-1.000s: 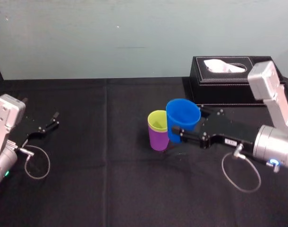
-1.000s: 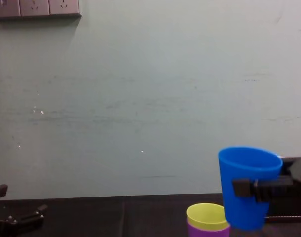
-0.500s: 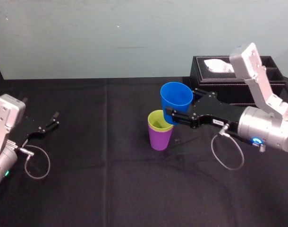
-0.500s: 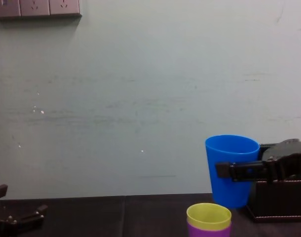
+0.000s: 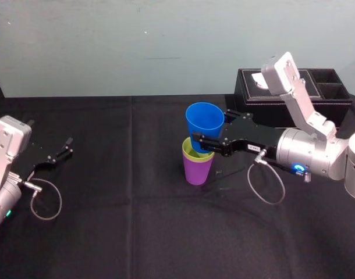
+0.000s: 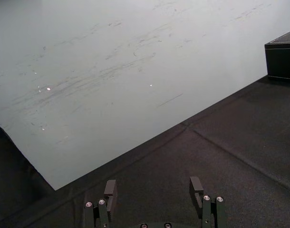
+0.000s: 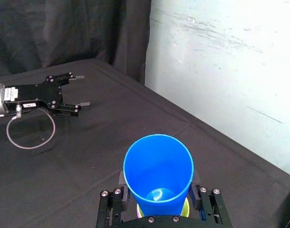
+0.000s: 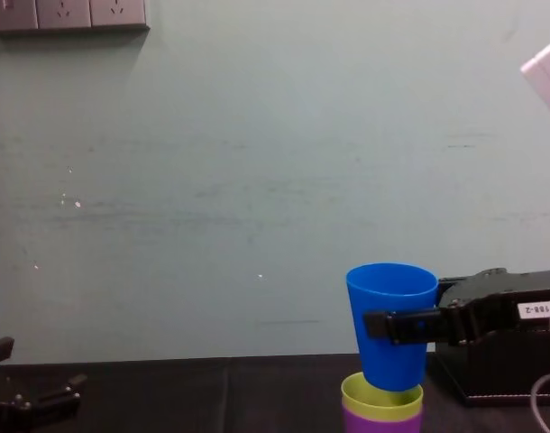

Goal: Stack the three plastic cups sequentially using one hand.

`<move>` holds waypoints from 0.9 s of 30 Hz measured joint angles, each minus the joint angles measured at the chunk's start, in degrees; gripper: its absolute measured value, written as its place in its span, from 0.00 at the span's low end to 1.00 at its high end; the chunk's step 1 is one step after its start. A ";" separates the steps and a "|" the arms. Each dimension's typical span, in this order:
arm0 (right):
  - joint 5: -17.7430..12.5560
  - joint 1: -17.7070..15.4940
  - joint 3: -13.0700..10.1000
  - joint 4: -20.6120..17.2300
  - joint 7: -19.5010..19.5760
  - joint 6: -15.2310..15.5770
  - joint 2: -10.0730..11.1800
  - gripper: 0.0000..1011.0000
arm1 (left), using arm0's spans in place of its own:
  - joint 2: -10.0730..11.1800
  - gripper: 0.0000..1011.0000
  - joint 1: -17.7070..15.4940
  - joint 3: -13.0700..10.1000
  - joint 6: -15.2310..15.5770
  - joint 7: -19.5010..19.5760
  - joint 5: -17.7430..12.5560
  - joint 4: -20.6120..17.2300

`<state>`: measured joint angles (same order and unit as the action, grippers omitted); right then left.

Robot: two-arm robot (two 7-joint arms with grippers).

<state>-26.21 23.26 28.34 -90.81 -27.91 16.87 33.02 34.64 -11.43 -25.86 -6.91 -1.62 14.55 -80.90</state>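
The right gripper (image 5: pixel 205 139) has its jaws clenched on the blue cup (image 5: pixel 204 122), holding it upright near the middle of the black table (image 5: pixel 137 209), directly over the yellow-green cup (image 5: pixel 192 154). In the chest view the blue cup's base just dips into the mouth of the yellow-green cup, which itself sits nested in the purple cup (image 5: pixel 198 171), with the black tissue box (image 5: pixel 250 99) behind and to the right. The left gripper (image 5: pixel 66 146) rests at the table's left side, well apart from the cups, its jaws released.
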 joint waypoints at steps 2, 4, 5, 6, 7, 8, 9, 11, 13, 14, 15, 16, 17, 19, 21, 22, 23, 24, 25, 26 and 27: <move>0.13 0.15 0.14 0.21 -0.05 0.03 -0.17 0.73 | 0.00 0.99 0.00 0.00 0.00 0.00 0.00 0.00; 0.25 0.30 0.28 0.43 -0.09 0.04 -0.35 0.73 | 0.00 0.99 0.00 0.00 0.00 0.00 0.00 0.00; 0.48 0.47 0.40 0.72 -0.14 0.07 -0.53 0.73 | 0.00 0.99 0.00 0.00 0.00 0.00 0.00 0.00; 0.53 0.55 0.45 0.84 -0.16 0.08 -0.60 0.73 | 0.00 0.99 0.00 0.00 0.00 0.00 0.00 0.00; 0.57 0.62 0.49 0.96 -0.17 0.10 -0.67 0.73 | 0.00 0.99 0.00 0.00 0.00 0.00 0.00 0.00; 0.66 0.73 0.57 1.16 -0.21 0.11 -0.80 0.73 | 0.00 0.99 0.00 0.00 0.00 0.00 0.00 0.00; 0.66 0.73 0.57 1.16 -0.21 0.11 -0.80 0.73 | 0.00 0.99 0.00 0.00 0.00 0.00 0.00 0.00; 0.85 0.89 0.66 1.44 -0.35 0.11 -0.98 0.73 | 0.00 0.99 0.00 0.00 0.00 0.00 0.00 0.00; 0.97 1.02 0.69 1.65 -0.44 0.11 -1.10 0.73 | 0.00 0.99 0.00 0.00 0.00 0.00 0.00 0.00; 1.00 1.06 0.71 1.76 -0.46 0.10 -1.15 0.73 | 0.00 0.99 0.00 0.00 0.00 0.00 0.00 0.00; 1.03 1.12 0.72 1.87 -0.49 0.08 -1.20 0.73 | 0.00 0.99 0.00 0.00 0.00 0.00 0.00 0.00; 1.11 1.27 0.77 2.15 -0.54 0.06 -1.34 0.73 | 0.00 0.99 0.00 0.00 0.00 0.00 0.00 0.00; 1.17 1.34 0.79 2.31 -0.55 0.05 -1.42 0.73 | 0.00 0.99 0.00 0.00 0.00 0.00 0.00 0.00; 1.31 1.55 0.87 2.80 -0.60 0.04 -1.64 0.73 | 0.00 0.99 0.00 0.00 0.00 0.00 0.00 0.00; 1.37 1.66 0.91 3.07 -0.67 0.03 -1.77 0.73 | 0.00 0.99 0.00 0.00 0.00 0.00 0.00 0.00; 1.41 1.73 0.96 3.26 -0.78 0.00 -1.86 0.73 | 0.00 0.99 0.00 0.00 0.00 0.00 0.00 0.00; 1.43 1.77 0.99 3.42 -0.86 -0.02 -1.94 0.73 | 0.00 0.99 0.00 0.00 0.00 0.00 0.00 0.00; 1.45 1.82 1.03 3.52 -0.90 -0.04 -2.00 0.73 | 0.00 0.99 0.00 0.00 0.00 0.00 0.00 0.00; 1.47 1.87 1.05 3.61 -0.93 -0.05 -2.05 0.73 | 0.00 0.99 0.00 0.00 0.00 0.00 0.00 0.00; 1.51 1.97 1.13 3.84 -1.02 -0.09 -2.18 0.73 | 0.00 0.99 0.00 0.00 0.00 0.00 0.00 0.00; 1.54 2.02 1.16 3.96 -1.05 -0.12 -2.23 0.73 | 0.00 0.99 0.00 0.00 0.00 0.00 0.00 0.00</move>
<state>-24.67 25.28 29.50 -86.85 -28.96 16.75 30.79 34.64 -11.43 -25.86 -6.91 -1.62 14.55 -80.90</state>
